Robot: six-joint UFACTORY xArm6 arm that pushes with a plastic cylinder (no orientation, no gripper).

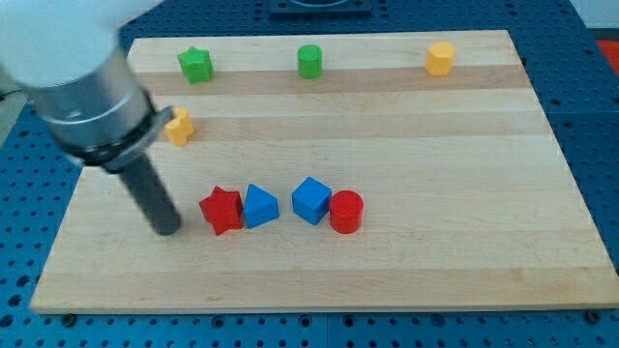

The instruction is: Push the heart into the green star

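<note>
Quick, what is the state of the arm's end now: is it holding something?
My tip: a bare rod, holding nothing, just left of the red star.

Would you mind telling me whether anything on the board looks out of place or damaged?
Nothing stands out as damaged or spilled. The yellow heart is partly hidden behind the arm, and my tip sits just left of the red star, away from the green star.
</note>
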